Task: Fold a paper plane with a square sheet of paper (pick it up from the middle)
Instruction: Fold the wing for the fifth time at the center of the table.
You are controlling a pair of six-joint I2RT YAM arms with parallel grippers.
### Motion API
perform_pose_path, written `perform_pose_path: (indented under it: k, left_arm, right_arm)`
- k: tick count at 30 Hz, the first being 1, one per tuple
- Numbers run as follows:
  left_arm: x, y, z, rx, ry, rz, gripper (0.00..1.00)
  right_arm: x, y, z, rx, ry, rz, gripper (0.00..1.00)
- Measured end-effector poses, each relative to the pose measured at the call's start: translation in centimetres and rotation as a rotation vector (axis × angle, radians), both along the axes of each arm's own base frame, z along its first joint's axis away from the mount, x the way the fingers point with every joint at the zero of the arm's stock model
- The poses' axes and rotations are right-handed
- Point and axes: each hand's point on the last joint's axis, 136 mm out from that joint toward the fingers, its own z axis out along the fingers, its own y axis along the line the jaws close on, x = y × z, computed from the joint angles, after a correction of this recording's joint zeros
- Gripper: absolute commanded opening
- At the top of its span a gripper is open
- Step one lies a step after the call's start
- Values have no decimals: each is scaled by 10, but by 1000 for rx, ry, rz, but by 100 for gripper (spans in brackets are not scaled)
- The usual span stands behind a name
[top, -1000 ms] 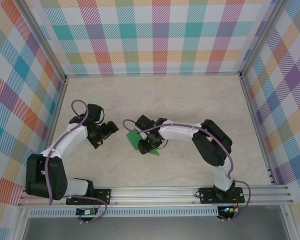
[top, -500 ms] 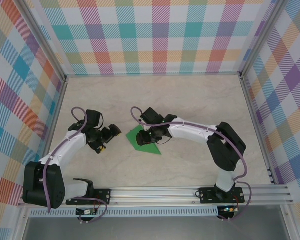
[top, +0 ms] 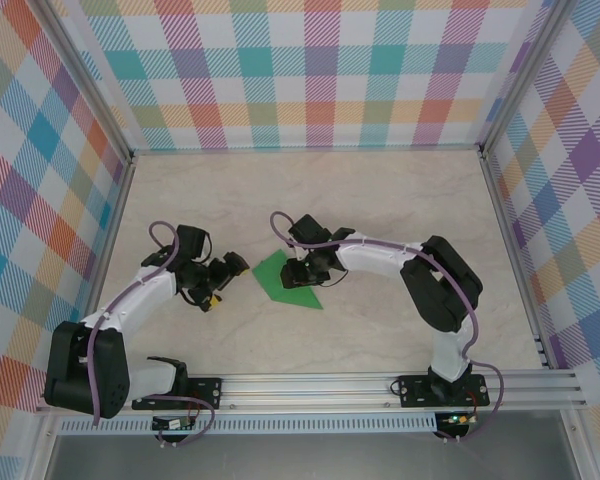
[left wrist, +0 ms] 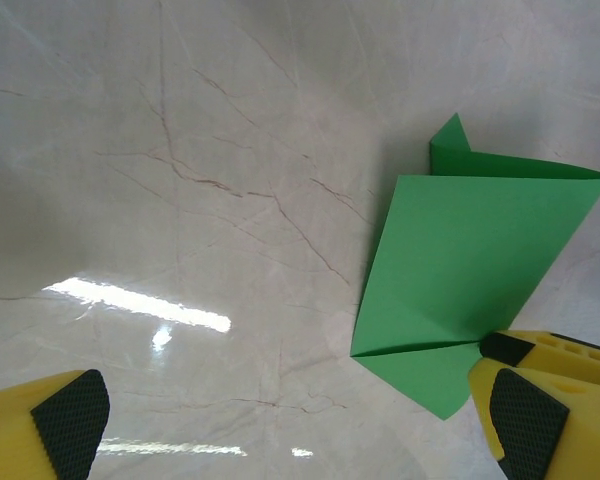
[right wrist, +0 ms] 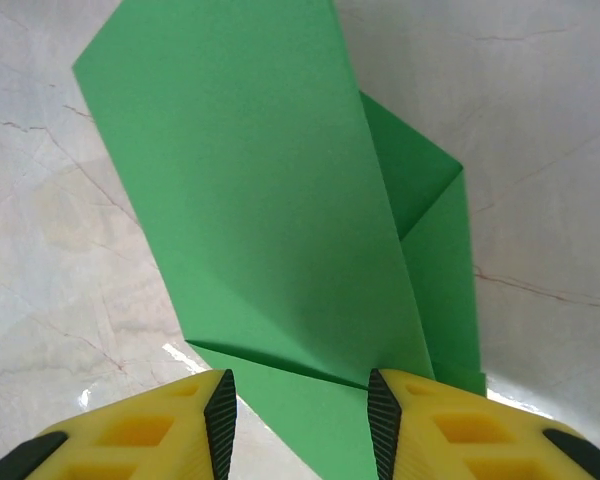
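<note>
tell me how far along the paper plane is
Done: the sheet of paper lies on the table with folded layers overlapping along a crease. In hand: the right end effector straddles its near edge, jaws apart; the left end effector sits wide open beside it. Left: no pointed dart or wings yet, so more folds likely remain.

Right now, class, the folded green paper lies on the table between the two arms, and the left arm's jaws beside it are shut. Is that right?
No: the jaws of the left arm are wide open, not shut, as the left wrist view shows. The rest stands: the folded green paper lies on the table between the two arms, beside those jaws.
</note>
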Motion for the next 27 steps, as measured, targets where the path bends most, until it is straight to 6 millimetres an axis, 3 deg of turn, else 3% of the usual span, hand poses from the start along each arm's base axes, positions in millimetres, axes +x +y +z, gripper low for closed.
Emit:
perform_pose_path:
  k: [7, 19, 27]
  left_arm:
    - [-8, -17, -6, -55, 8, -31, 95]
    - [-10, -59, -9, -163, -12, -94, 68]
    - [-11, -81, -25, -180, 26, -128, 53]
  right_arm:
    - [-2, -4, -12, 15, 37, -3, 40]
    - [2, -9, -18, 178, 139, -42, 38]
    - [6, -14, -16, 295, 210, -83, 38]
